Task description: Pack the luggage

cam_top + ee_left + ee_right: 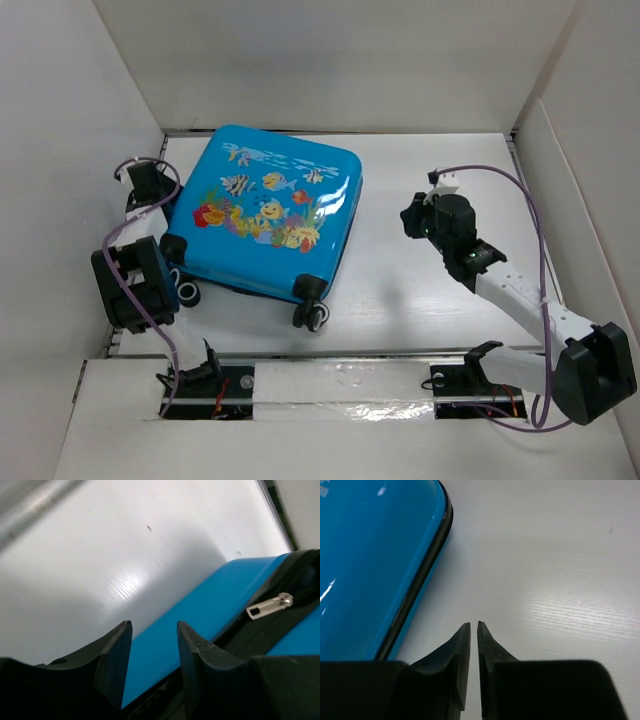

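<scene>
Blue hard-shell fish-print suitcase [262,215] lies closed on the white bench [420,290]. Left claw [153,630] released near its silver zipper pull [270,606]; right claw [473,627] clenched empty. A glancing pinch may shove the case.

left arm [130,275] and right arm [520,292]: black joint housings, white links, a purple cable [540,215] looped along each, and matte black tapered fingers [112,655].

Closed luggage [262,212] flat on table [420,290]
</scene>
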Tool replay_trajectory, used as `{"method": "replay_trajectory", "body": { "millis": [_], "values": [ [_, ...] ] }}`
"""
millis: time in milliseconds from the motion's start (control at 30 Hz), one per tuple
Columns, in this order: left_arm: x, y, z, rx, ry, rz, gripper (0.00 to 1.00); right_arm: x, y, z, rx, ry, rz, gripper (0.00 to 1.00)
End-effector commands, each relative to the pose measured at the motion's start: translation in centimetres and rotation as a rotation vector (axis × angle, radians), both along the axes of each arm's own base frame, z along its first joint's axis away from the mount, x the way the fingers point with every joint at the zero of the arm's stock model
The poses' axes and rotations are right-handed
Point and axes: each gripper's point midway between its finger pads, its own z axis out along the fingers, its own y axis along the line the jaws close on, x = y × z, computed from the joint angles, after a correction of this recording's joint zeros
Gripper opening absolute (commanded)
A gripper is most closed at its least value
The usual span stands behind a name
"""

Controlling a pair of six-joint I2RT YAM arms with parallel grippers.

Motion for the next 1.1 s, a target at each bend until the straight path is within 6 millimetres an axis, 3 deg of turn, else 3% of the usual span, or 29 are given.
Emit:
{"method": "replay_trajectory", "body": {
  "millis": [0, 100, 133, 167, 200, 333, 367, 400, 467, 567, 600, 633, 667, 700, 733, 767, 800, 833, 867, 900, 933, 967, 1000, 1067],
  "values": [
    [-3.2, -8.7, 0.2, -0.182, -0.046, -0.204, 0.38, 0.3, -0.2, 1.3, 0.029, -0.029, -0.005, 0.22],
    [-5.0, -10.8, 2.4, -0.206, -0.151, -0.236, 0.38, 0.7, -0.2, 0.5, 0.027, -0.010, -0.007, 0.40],
    [-5.3, -10.9, 1.7, -0.217, -0.148, -0.228, 0.38, 0.8, -0.1, 0.1, 0.024, 0.001, -0.001, 0.41],
    [-5.7, -11.5, 3.1, -0.200, -0.195, -0.237, 0.38, 0.9, 0.1, -0.1, 0.023, 0.006, 0.007, 0.41],
    [-6.5, -11.3, 2.4, -0.193, -0.191, -0.218, 0.39, 1.0, 0.5, -0.5, 0.021, 0.020, 0.023, 0.41],
    [-8.0, -12.0, 3.2, -0.215, -0.252, -0.201, 0.39, 1.2, 3.5, -1.9, 0.010, 0.074, 0.107, 0.37],
    [-8.3, -12.8, 3.9, -0.222, -0.280, -0.224, 0.39, 1.3, 4.0, -3.3, -0.008, 0.116, 0.113, 0.37],
    [-8.9, -13.9, 3.2, -0.230, -0.276, -0.246, 0.39, 1.5, 5.0, -2.7, -0.008, 0.112, 0.132, 0.37],
    [-9.4, -15.0, 3.3, -0.221, -0.292, -0.266, 0.39, 1.8, 6.2, -3.7, -0.024, 0.147, 0.151, 0.36],
    [-10.7, -16.7, 2.0, -0.205, -0.269, -0.316, 0.39, 2.9, 9.2, -1.2, 0.034, 0.082, 0.214, 0.36],
    [-11.4, -16.8, 1.1, -0.209, -0.251, -0.319, 0.39, 3.5, 9.7, -1.6, 0.035, 0.090, 0.219, 0.36],
    [-11.8, -17.4, 0.8, -0.217, -0.247, -0.337, 0.39, 4.6, 10.9, 0.9, 0.065, 0.047, 0.245, 0.35],
    [-12.4, -18.2, 1.0, -0.230, -0.258, -0.368, 0.39, 5.0, 12.0, 1.5, 0.067, 0.045, 0.271, 0.35],
    [-13.1, -18.7, 0.1, -0.250, -0.253, -0.383, 0.39, 6.2, 13.1, 0.6, 0.058, 0.068, 0.287, 0.35],
    [-13.7, -19.3, -0.2, -0.260, -0.248, -0.403, 0.39, 7.8, 14.8, 4.6, 0.096, 0.000, 0.324, 0.35],
    [-14.3, -20.5, -0.1, -0.273, -0.252, -0.448, 0.39, 8.8, 15.8, 5.7, 0.100, -0.017, 0.348, 0.35],
    [-15.1, -21.3, -0.8, -0.281, -0.236, -0.475, 0.39, 9.3, 16.6, 5.5, 0.083, 0.025, 0.372, 0.34],
    [-15.6, -22.0, -1.0, -0.284, -0.227, -0.501, 0.39, 10.4, 18.5, 2.9, 0.072, 0.088, 0.426, 0.34],
    [-16.6, -23.3, -1.2, -0.286, -0.214, -0.547, 0.39, 12.3, 20.6, 3.4, 0.069, 0.098, 0.478, 0.34],
    [-17.1, -24.0, -1.3, -0.290, -0.209, -0.572, 0.39, 12.6, 20.8, 7.3, 0.079, 0.046, 0.483, 0.34],
    [-17.5, -24.6, -1.2, -0.289, -0.205, -0.595, 0.39, 13.1, 21.7, 7.7, 0.075, 0.057, 0.517, 0.34],
    [-17.9, -25.2, -0.9, -0.291, -0.213, -0.615, 0.39, 14.2, 22.0, 3.7, 0.033, 0.160, 0.528, 0.34],
    [-18.8, -26.1, -1.1, -0.294, -0.201, -0.651, 0.39, 15.3, 22.9, 8.5, 0.064, 0.060, 0.547, 0.34],
    [-19.6, -26.6, -0.5, -0.290, -0.216, -0.675, 0.39, 16.6, 22.5, 8.1, 0.067, 0.075, 0.546, 0.40]
  ]
}}
